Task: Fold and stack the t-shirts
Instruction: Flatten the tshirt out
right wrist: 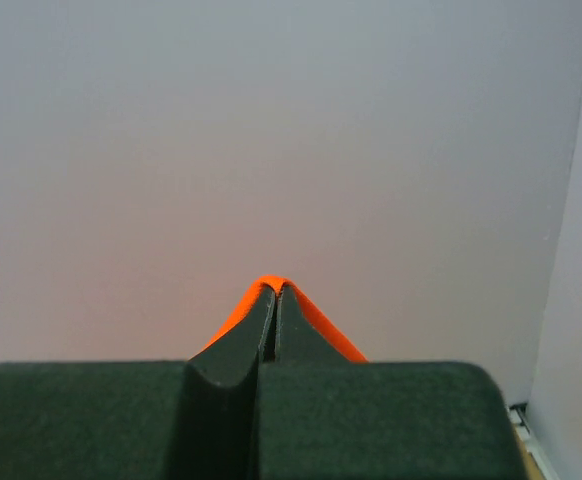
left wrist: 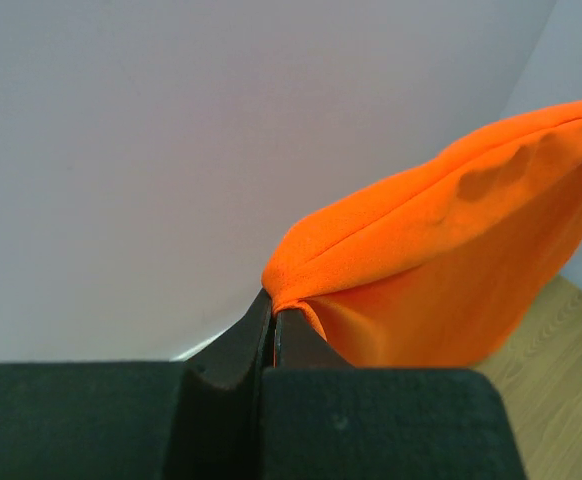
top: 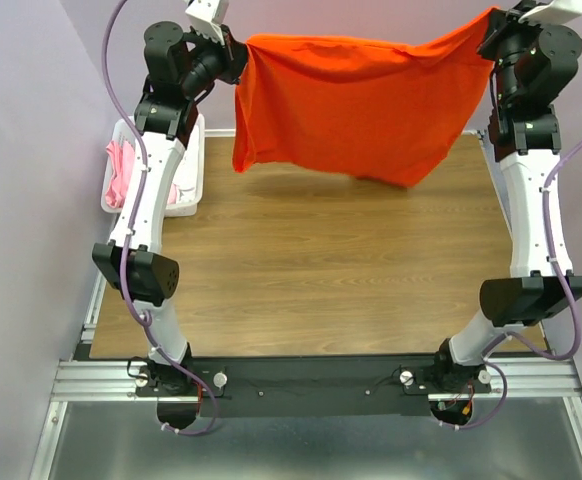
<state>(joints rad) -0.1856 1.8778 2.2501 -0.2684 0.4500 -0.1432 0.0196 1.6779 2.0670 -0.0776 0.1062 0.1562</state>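
Orange t-shirt hangs spread above the table, its upper corners pinched tight by left gripper and right gripper. Early stage, by my reading: no fold made, no stack begun. Pink t-shirts wait in basket.

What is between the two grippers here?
The orange t-shirt spans the gap, hanging from the left gripper and the right gripper, both shut on its top edge. The top view shows it.

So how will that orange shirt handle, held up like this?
Likely floppy: the orange t-shirt sags between the left gripper and right gripper. Probably light, since corner pinches alone hold it. Its loose lower edge may bunch on the table.
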